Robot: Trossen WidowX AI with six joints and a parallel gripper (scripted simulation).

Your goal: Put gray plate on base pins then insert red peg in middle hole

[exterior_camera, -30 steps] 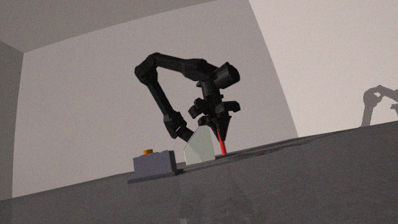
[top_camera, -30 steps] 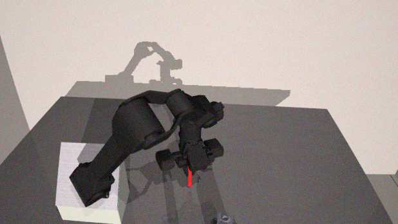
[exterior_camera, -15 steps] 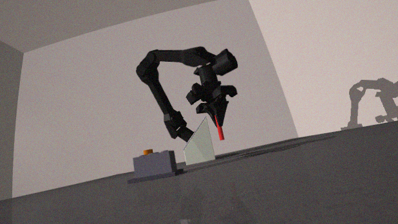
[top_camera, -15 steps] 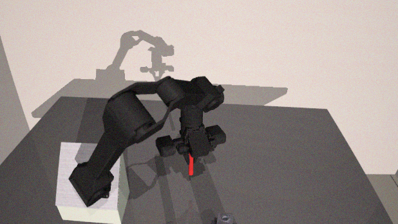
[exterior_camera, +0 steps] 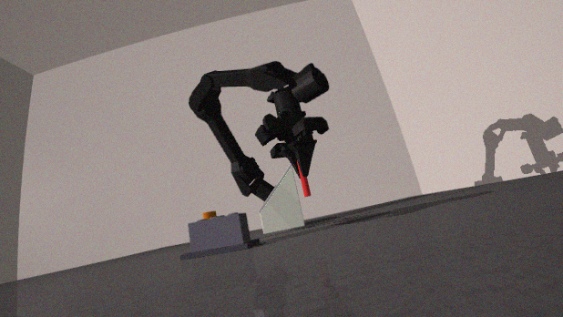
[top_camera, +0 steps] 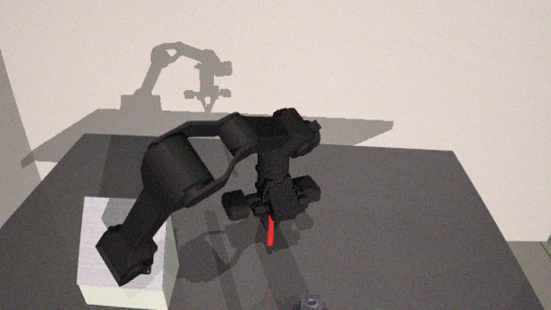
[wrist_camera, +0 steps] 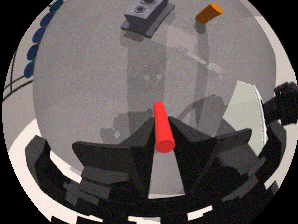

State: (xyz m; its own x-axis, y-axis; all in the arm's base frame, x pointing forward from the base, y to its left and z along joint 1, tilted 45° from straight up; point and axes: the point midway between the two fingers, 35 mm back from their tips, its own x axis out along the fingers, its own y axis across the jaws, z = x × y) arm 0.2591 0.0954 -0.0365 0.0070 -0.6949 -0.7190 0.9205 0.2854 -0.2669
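Note:
My gripper point(top_camera: 269, 222) point(exterior_camera: 301, 172) point(wrist_camera: 161, 120) is shut on the red peg point(top_camera: 270, 236) point(exterior_camera: 306, 189) point(wrist_camera: 159, 111), with the fingers around its upper part. The peg points down, slightly tilted in the exterior view, and hangs above the table. The gray block of base and plate point(exterior_camera: 216, 234) point(wrist_camera: 157, 15) stands apart from the peg, at the top of the wrist view. Round features show on its top, and a thin wider flange runs around its foot. The seam between plate and base cannot be made out. The top view cuts the block off at its bottom edge.
An orange cylinder point(exterior_camera: 209, 214) point(wrist_camera: 208, 13) stands beside the gray block, partly hidden behind it in the exterior view. A pale box point(top_camera: 91, 240) point(exterior_camera: 283, 211) point(wrist_camera: 242, 112) is under the arm's foot. The dark table point(top_camera: 401, 223) carries the arm's shadow.

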